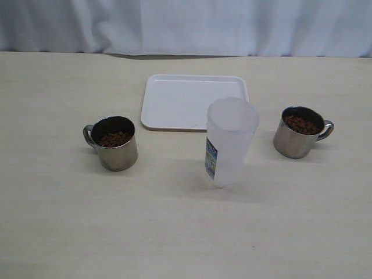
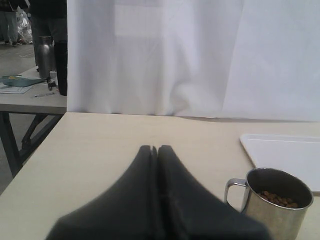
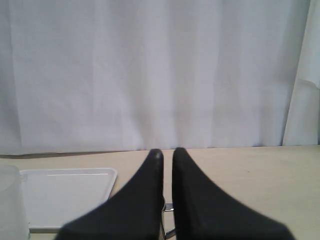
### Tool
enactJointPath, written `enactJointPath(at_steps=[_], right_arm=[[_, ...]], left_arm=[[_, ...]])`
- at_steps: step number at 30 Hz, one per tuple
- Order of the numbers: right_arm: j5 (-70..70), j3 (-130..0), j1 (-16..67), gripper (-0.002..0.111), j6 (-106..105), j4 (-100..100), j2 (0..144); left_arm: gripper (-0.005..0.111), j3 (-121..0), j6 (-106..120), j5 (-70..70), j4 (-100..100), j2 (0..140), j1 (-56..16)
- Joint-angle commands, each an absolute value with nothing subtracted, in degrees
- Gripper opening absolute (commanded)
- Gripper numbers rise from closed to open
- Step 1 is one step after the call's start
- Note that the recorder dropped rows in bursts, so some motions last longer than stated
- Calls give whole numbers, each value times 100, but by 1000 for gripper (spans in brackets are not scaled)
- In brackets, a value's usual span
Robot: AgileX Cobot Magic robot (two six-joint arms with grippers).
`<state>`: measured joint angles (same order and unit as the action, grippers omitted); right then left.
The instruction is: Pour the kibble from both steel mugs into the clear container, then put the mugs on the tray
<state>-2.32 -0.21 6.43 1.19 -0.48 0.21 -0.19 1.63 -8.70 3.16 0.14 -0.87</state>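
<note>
table (image 1: 58, 221) holds clear container (image 1: 231, 139), blue-white label (image 1: 211, 158) unreadable.

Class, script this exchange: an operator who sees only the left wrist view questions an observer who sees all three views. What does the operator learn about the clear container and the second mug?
Operator: My view shows the left steel mug with kibble. Where is the clear container?
Observer: The clear container stands upright on the table between the two mugs, in front of the tray in the exterior view.
Operator: And the other mug?
Observer: The right steel mug also holds kibble. Its handle points away from the container.
</note>
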Motion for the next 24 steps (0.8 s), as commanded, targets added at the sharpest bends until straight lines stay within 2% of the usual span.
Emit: enactJointPath(at_steps=[1, 24], right_arm=[[-183, 0, 617, 5, 79, -43, 0], [-183, 0, 617, 5, 79, -43, 0]], left_arm=[[0, 0, 146, -813, 308, 0, -134], [0, 0, 158, -498, 168, 0, -134]])
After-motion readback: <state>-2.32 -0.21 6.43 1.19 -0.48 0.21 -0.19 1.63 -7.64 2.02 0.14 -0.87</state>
